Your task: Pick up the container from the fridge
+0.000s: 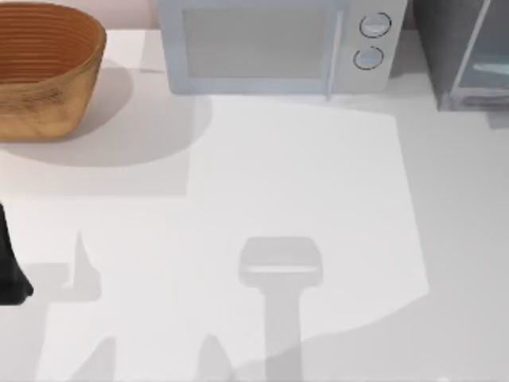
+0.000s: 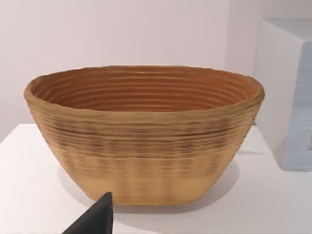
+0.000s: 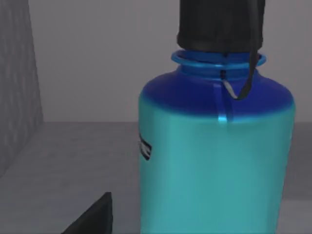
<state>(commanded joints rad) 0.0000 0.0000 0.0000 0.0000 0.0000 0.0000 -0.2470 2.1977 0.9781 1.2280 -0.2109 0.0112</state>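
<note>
The container [image 3: 214,146] stands upright and very close in the right wrist view, on the grey floor inside the fridge [image 3: 58,156]. It has a cyan body, a dark blue shoulder and a black cap [image 3: 219,24]. A dark part of my right gripper [image 3: 92,217] juts in beside the container's base, apart from it. In the top view the fridge [image 1: 469,56] sits at the table's far right corner, its pale glassy panel angled. My left arm [image 1: 12,270] rests at the table's left edge, and its gripper [image 2: 95,219] faces the basket.
A brown woven basket [image 1: 40,68] stands at the far left corner, with nothing visible in it [image 2: 146,131]. A light-grey microwave [image 1: 278,44] with two round knobs stands at the back middle. The white table [image 1: 302,183] lies in front.
</note>
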